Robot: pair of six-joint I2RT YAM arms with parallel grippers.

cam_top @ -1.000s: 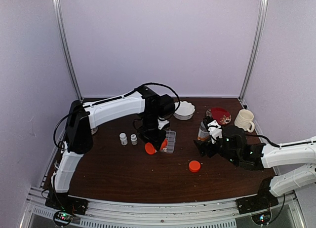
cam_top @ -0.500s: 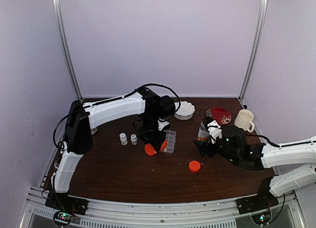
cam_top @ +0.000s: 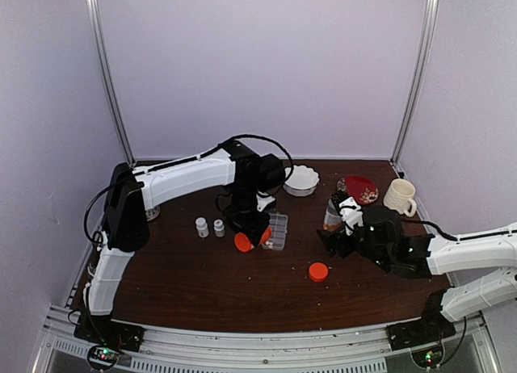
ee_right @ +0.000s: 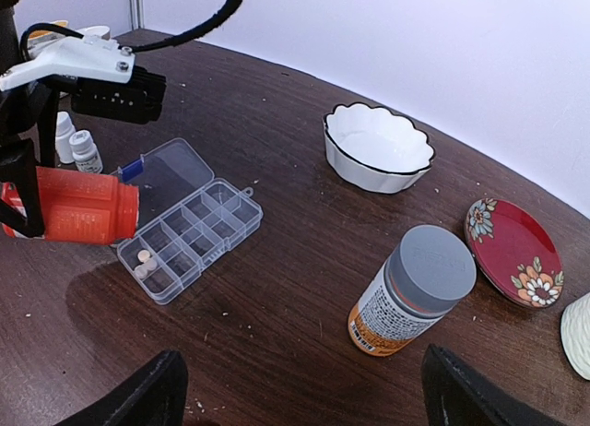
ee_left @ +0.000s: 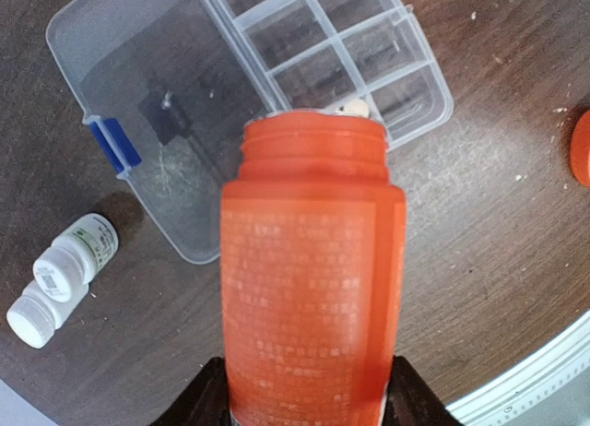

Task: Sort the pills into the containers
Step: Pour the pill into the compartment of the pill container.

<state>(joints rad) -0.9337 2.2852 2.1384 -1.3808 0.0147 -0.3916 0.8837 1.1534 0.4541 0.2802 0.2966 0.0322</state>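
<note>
Vs. a sec ago little differs: the left tool (ee_left: 306, 403) and its orange bottle (ee_left: 309, 260) sit a touch further left in the top view; the right arm, the box etc. are unchanged. The left tool is part-closed, clamped on the bottle near its base. The bottle is tipped approx. level, long axis across the desk (cam_top: 242, 296), open mouth pointing right at the organizer box (ee_right: 212, 218). The box lies flat mid-desk w/ its lid flopped open to its left (blue latch on the lid's edge), long axis running near-to-far. Two pills (ee_right: 143, 256) lie in an end compartment by the mouth; another shows at the lip, can't tell if in or out. The right tool (ee_right: 302, 398) hangs wide open, empty, well apart to the right.
</note>
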